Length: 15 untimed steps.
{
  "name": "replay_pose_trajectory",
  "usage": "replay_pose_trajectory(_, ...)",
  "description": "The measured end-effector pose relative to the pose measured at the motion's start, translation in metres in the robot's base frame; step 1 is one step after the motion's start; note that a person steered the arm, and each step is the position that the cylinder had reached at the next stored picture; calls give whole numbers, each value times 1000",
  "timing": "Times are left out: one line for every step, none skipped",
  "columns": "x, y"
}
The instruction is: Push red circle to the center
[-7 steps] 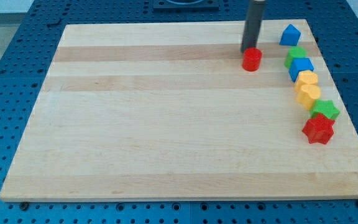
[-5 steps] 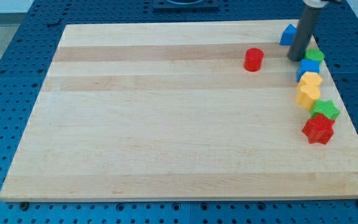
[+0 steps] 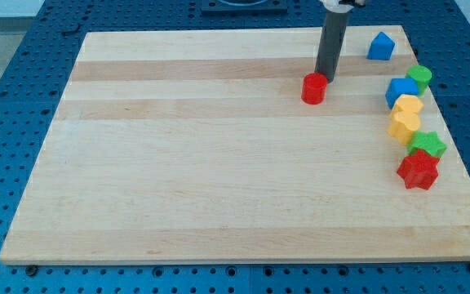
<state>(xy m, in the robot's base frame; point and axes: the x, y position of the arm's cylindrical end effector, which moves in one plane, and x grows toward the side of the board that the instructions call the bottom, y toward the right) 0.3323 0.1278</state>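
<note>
- our tool is just a straight dark rod, so there's nothing on it to spread or pinch. my tip [image 3: 325,79] sits on the tabletop [image 3: 219,163] in the upper right part of the view.
- the red circle [image 3: 314,89] is right against the tip, on its lower-left side. looks like they're touching, or as good as.
- that puts the red circle above and to the right of the middle of the tabletop, with a lot of bare wood to its left and below it.
- right of the tip and a bit higher up there's a blue house-shaped block [image 3: 380,46], sitting alone near the top right corner.
- further right of the tip, along the right edge, the rest are bunched in a curved line running down the view.
- top of that line is a green block [image 3: 419,77], shape hard to make out, with a blue block [image 3: 401,91] just beside it on the tip's side.
- below those, two yellow blocks, an upper one [image 3: 408,106] and a lower one [image 3: 403,125], pressed together.
- then a green star [image 3: 427,144] and a red star [image 3: 418,170] at the bottom of the line, touching each other, well apart from the tip.
</note>
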Motion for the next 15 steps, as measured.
replay_pose_trajectory(23, 7)
replay_pose_trajectory(48, 4)
replay_pose_trajectory(68, -6)
replay_pose_trajectory(75, -31)
replay_pose_trajectory(63, -53)
replay_pose_trajectory(77, -64)
replay_pose_trajectory(110, -65)
replay_pose_trajectory(101, -76)
replay_pose_trajectory(66, -78)
replay_pose_trajectory(27, -80)
replay_pose_trajectory(25, -84)
replay_pose_trajectory(31, -84)
replay_pose_trajectory(50, -82)
replay_pose_trajectory(76, -78)
replay_pose_trajectory(110, -78)
